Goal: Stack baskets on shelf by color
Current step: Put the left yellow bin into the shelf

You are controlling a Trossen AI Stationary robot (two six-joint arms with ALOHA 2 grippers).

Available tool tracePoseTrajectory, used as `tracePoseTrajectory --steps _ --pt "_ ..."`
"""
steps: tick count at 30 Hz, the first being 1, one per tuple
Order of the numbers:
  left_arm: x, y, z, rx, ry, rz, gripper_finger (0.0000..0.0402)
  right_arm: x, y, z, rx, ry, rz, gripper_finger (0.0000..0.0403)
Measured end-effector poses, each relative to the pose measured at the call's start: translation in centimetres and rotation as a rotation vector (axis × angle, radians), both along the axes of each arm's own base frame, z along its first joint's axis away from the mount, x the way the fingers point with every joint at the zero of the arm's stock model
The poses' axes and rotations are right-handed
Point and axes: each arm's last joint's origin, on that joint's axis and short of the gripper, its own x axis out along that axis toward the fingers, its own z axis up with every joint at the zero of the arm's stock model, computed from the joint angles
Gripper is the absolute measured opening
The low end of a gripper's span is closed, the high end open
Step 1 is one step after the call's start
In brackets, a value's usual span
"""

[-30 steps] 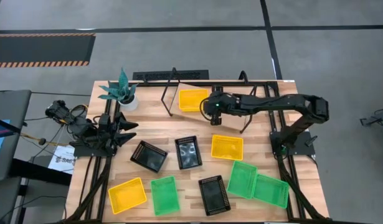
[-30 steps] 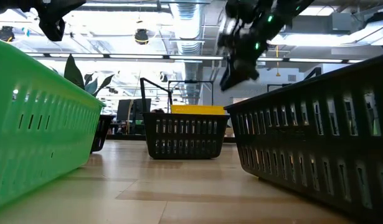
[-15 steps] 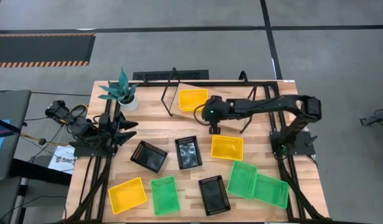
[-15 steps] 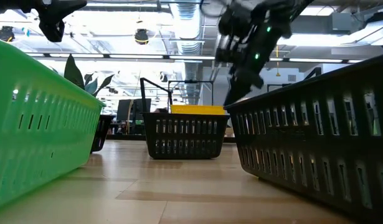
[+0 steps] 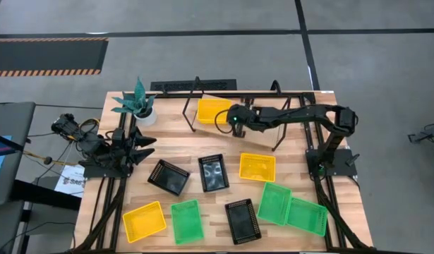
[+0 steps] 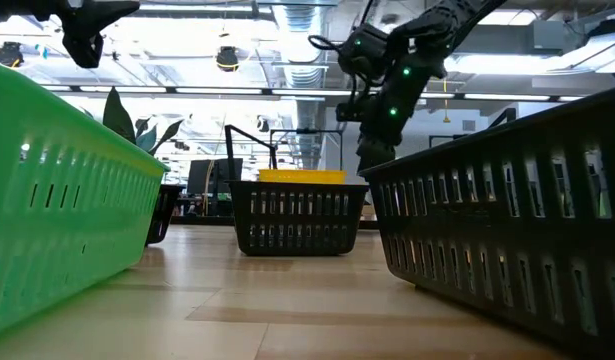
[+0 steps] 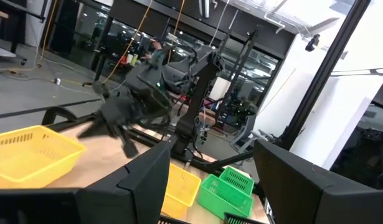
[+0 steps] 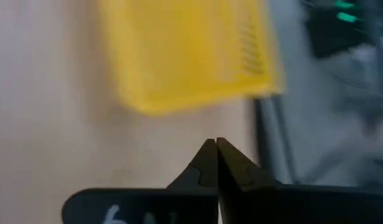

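— Right gripper (image 8: 217,149): open or closed?
— Closed, fingers pressed together, nothing between. Above the shelf (image 5: 259,106), just beside the yellow basket (image 5: 214,111) there, not touching it.

— And the left gripper (image 7: 210,180)?
— Parked at the left table edge, near the plant (image 5: 137,102). Fingers apart, empty.

— Where the other baskets?
— Spread on the table (image 5: 294,169): two yellow, three black, three green. One green one (image 5: 274,203) leaning on another (image 5: 306,215).
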Motion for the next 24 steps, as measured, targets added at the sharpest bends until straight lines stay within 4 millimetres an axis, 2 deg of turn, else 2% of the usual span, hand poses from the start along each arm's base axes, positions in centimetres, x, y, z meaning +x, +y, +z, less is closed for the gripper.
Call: tracePoseTrajectory --steps 3,6,11,13,15,21,24 --pt "0.0 0.0 0.0 -0.002 0.000 -0.001 0.0221 0.1 -0.4 1.4 -0.099 0.031 -0.077 0.0011" --pt "0.0 0.0 -0.1 0.001 0.009 -0.003 0.0221 0.8 0.1 3.3 -0.147 -0.014 -0.091 0.0025" --pt "0.1 0.0 -0.3 0.013 0.027 -0.003 0.0221 3.3 2.0 6.6 0.051 -0.269 0.194 0.0056" --pt "0.1 0.0 -0.4 0.016 0.033 -0.004 0.0221 4.3 2.6 7.3 0.095 -0.353 0.275 0.0075" --pt "0.1 0.0 -0.4 0.017 0.034 -0.003 0.0221 5.2 2.8 7.0 0.119 -0.370 0.313 0.0101" --pt "0.1 -0.1 -0.5 0.022 0.043 -0.004 0.0221 8.4 1.8 4.2 0.145 -0.321 0.307 0.0196" --pt "0.1 -0.1 -0.5 0.014 0.048 -0.006 0.0221 9.8 1.5 2.8 0.141 -0.273 0.301 0.0228"
